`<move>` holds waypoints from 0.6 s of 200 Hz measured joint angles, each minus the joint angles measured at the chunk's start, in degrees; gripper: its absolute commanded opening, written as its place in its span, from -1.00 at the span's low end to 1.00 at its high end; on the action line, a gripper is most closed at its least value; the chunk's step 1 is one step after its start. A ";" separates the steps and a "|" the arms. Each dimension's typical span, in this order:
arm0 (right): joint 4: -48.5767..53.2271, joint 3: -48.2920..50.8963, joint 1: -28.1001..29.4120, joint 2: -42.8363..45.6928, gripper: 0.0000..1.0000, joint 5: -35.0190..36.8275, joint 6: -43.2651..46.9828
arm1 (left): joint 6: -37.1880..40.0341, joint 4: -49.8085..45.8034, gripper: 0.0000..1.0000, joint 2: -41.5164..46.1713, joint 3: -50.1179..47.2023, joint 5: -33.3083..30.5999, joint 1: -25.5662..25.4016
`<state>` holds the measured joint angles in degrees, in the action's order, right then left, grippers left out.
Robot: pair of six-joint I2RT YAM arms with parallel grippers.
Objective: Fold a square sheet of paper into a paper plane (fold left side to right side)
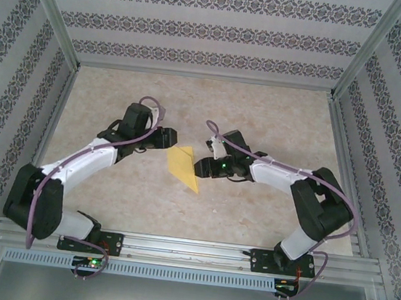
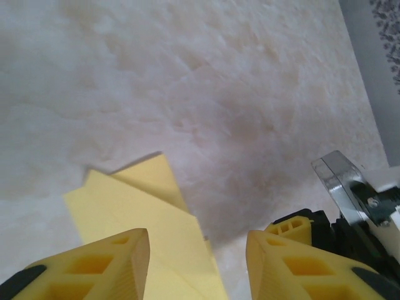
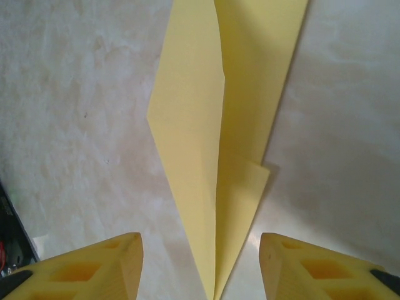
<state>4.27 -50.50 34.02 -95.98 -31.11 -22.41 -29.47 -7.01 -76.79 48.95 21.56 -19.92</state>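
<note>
Your paper plane (image 1: 184, 167) lies flat between left gripper (image 2: 197, 242) and right gripper (image 3: 200, 245), both open, so either can reach it.

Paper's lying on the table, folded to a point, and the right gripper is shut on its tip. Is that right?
Not quite. The paper does lie on the table, folded to a point, but the right gripper is open, not shut on the tip. The right wrist view shows its jaws apart, one on either side of the tip.
</note>
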 measured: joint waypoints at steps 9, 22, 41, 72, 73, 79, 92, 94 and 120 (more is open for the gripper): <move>-0.28 -1.03 0.22 -1.60 0.01 -0.44 0.48 | 0.24 -0.13 -0.05 1.49 -1.20 -0.85 0.63; -0.83 -2.34 0.55 -3.85 -0.03 -0.96 1.03 | 0.66 -0.35 -0.05 3.19 -2.67 -1.70 1.46; -1.53 -3.61 1.16 -6.62 -0.14 -1.55 1.46 | 0.83 -0.63 -0.05 4.57 -3.65 -2.56 2.32; -2.51 -4.22 1.88 -9.05 -0.59 -2.05 1.66 | 0.85 -0.74 -0.05 6.54 -4.31 -2.78 3.17; -2.56 -4.22 1.88 -9.07 -0.61 -2.08 1.68 | 0.85 -0.74 -0.05 6.58 -4.31 -2.78 3.19; -2.62 -4.22 1.88 -9.14 -0.72 -2.19 1.66 | 0.85 -0.74 -0.04 6.86 -4.31 -2.78 3.23; -2.91 -4.24 1.86 -9.07 -0.93 -2.27 1.62 | 0.94 -0.76 -0.03 7.48 -4.31 -2.62 3.45; -3.04 -4.24 1.86 -9.07 -0.96 -2.29 1.62 | 0.98 -0.76 -0.02 7.61 -4.31 -2.62 3.52; -3.32 -3.34 1.38 -6.91 -1.00 -2.40 1.40 | 1.03 -0.74 0.07 9.99 -4.52 -2.40 3.82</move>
<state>0.95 -53.84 35.40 -102.89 -33.52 -21.02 -28.45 -7.75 -66.81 44.42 19.16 -16.10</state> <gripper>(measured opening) 0.046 0.518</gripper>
